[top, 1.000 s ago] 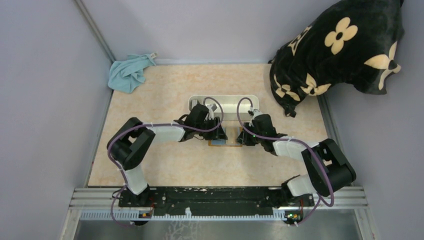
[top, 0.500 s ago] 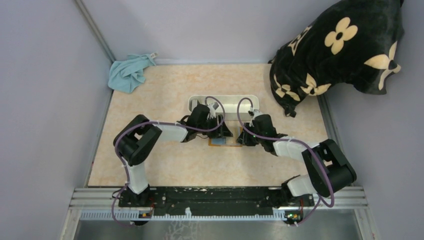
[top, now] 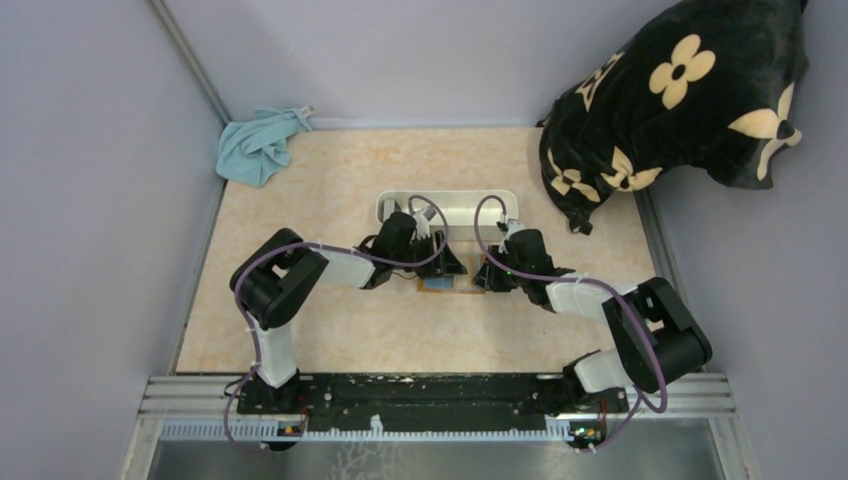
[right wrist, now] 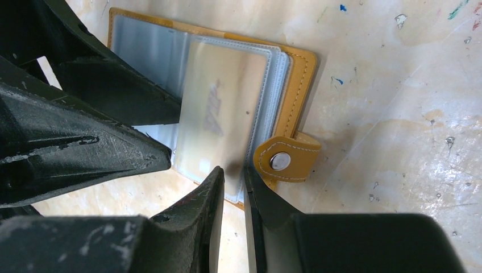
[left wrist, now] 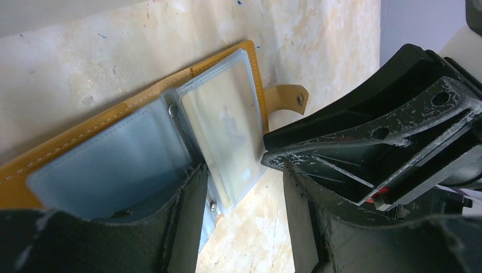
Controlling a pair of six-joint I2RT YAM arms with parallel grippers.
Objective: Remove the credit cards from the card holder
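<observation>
The card holder point(top: 447, 285), an orange-brown wallet, lies open on the table between both grippers. A tan-gold credit card point(right wrist: 221, 108) sits inside its right clear sleeve, and a pale blue-grey one point(left wrist: 108, 170) shows through the left sleeve. My left gripper point(left wrist: 243, 193) is open. Its left finger rests on the left sleeve, its right finger hangs over bare table, and nothing is gripped between them. My right gripper point(right wrist: 234, 173) is pinched shut on the near edge of the right sleeve, beside the snap strap point(right wrist: 281, 161).
A long white tray point(top: 500, 197) stands just behind the grippers. A blue cloth point(top: 258, 147) lies at the back left corner. A black flowered cushion point(top: 680, 100) fills the back right. Walls close in on both sides.
My left gripper has opened wider and its arm has shifted a little to the right. The right arm and the card holder have stayed put.
</observation>
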